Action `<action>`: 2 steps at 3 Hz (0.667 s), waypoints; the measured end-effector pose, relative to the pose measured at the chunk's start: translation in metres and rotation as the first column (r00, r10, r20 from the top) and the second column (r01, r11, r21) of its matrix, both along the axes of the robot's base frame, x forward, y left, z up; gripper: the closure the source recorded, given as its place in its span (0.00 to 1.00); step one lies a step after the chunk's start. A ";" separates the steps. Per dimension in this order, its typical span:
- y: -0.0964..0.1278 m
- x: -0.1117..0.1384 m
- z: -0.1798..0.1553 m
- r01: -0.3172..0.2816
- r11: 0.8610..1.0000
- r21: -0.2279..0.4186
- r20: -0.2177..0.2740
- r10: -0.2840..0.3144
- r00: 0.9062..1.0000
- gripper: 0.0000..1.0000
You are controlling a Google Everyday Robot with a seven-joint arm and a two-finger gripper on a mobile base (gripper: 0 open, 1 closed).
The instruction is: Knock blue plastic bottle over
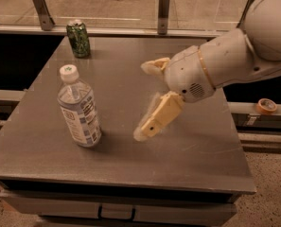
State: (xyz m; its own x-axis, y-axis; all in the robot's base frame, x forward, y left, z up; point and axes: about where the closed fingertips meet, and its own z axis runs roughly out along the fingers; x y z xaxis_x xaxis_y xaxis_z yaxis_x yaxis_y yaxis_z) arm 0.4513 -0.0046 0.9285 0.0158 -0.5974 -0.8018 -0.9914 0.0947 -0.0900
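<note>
The blue plastic bottle (78,109) stands upright on the left part of the grey table (187,160); it is clear, with a white cap and a blue-and-white label. My gripper (142,100) hangs over the middle of the table, to the right of the bottle and apart from it. It is open and empty. One cream finger (160,115) points down-left toward the table, the other (153,66) sticks out to the left higher up.
A green drink can (78,38) stands at the table's back left corner. A railing with metal posts (163,11) runs behind the table. A roll of tape (266,106) lies on a ledge to the right. The white arm (244,51) comes in from the upper right.
</note>
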 end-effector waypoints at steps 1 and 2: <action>0.042 0.008 -0.005 -0.010 0.989 0.147 0.021 0.007 1.000 0.00; 0.084 0.016 -0.008 -0.025 0.960 0.280 0.017 0.021 1.000 0.00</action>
State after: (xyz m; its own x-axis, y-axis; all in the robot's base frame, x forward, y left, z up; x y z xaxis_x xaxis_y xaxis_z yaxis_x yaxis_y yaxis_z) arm 0.4670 0.0791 0.9202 0.0392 -0.3485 -0.9365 -0.9925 0.0954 -0.0770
